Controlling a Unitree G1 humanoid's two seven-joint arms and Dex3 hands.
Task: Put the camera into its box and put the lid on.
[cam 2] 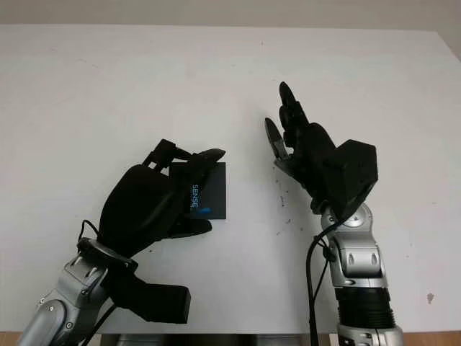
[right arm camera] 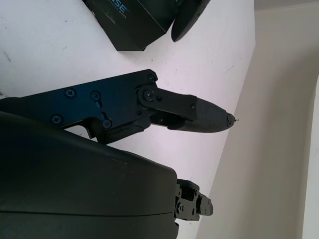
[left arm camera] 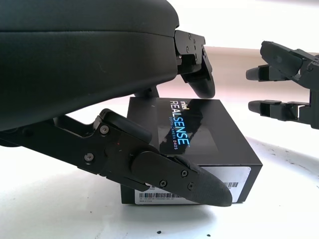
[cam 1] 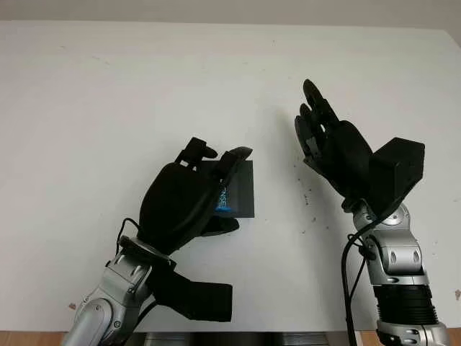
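Note:
The black RealSense camera box (cam 1: 243,189) sits closed on the white table (cam 1: 108,108), its lid on top with the printed label facing up (left arm camera: 199,127). My left hand (cam 1: 225,189) hovers over it. Two fingers (cam 1: 238,157) reach past the box's far edge and the thumb (left arm camera: 169,174) lies along its near side; the box stays on the table, and the hand is closing. To the right of the box my right hand (cam 1: 310,126) is raised above the table, open and holding nothing. No camera lies outside the box.
Small dark specks (cam 1: 306,198) dot the table between the box and my right arm. The table's far edge (cam 1: 230,25) meets a pale wall. Its near edge (cam 1: 288,333) runs by both forearms.

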